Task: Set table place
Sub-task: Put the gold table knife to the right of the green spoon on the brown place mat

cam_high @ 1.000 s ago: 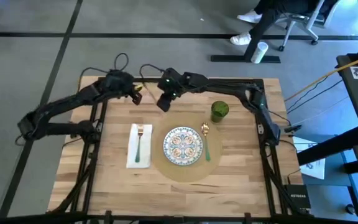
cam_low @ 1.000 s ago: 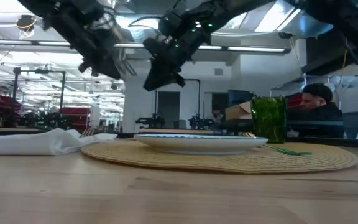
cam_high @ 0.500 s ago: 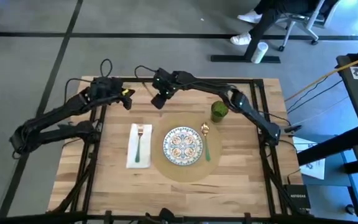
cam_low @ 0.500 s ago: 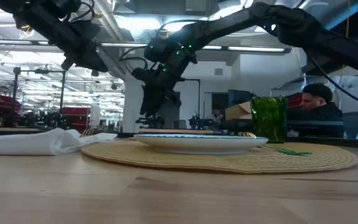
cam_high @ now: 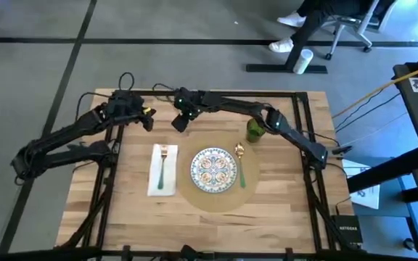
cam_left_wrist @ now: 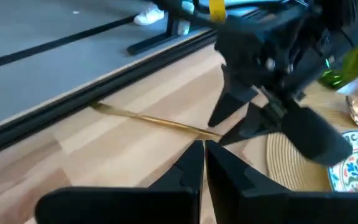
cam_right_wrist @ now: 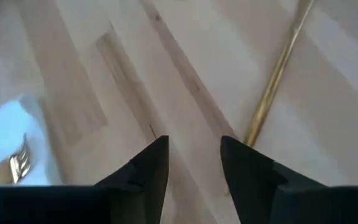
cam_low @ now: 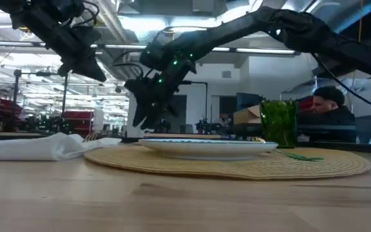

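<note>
Reaching down past the far-left edge of the placemat (cam_high: 212,172), the right pincer (cam_high: 179,123) hangs fingers spread over a thin gold rod-like utensil (cam_right_wrist: 277,74) lying on the bare bench (cam_high: 129,210), likely the knife, though its type is not clear. Left pincer (cam_high: 148,120) waits just left of it, fingers pressed together and holding nothing. Mostly done: patterned plate (cam_high: 213,169) sits centred on the placemat, spoon (cam_high: 240,164) right of the plate, green glass (cam_high: 256,130) at the placemat's far-right edge, fork (cam_high: 162,168) on the white napkin (cam_high: 162,185) left of the placemat; only that gold piece looks left to place.
</note>
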`<state>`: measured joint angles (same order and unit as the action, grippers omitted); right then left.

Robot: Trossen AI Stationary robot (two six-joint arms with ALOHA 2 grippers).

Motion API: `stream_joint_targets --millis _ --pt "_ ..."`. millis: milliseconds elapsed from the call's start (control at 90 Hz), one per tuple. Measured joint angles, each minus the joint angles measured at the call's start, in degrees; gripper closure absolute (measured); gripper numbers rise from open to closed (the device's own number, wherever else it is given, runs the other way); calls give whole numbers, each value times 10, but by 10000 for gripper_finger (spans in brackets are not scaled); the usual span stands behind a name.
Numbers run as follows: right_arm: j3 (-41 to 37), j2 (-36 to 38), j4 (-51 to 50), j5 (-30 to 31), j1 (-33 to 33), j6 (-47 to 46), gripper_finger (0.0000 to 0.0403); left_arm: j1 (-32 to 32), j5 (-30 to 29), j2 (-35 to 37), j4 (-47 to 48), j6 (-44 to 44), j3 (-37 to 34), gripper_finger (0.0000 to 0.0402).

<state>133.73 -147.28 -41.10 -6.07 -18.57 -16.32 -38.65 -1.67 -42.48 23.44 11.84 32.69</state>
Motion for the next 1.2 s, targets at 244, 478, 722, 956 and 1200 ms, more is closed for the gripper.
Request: stream_joint_targets --millis 244,478,722,956,1200 --pt "0 -2 -13 97 9 -17 280 6 0 0 -2 2 -13 402" --pt "-13 -3 -21 106 13 -33 301 18 0 0 -16 13 -42 402" --pt "-10 -2 -42 85 22 -49 290 19 -1 0 -32 10 -43 402" --pt "-7 -2 -60 91 40 -74 273 19 -1 0 -31 7 -43 402" --pt "-6 -2 -109 87 35 -98 267 19 -1 0 -30 0 -43 402"
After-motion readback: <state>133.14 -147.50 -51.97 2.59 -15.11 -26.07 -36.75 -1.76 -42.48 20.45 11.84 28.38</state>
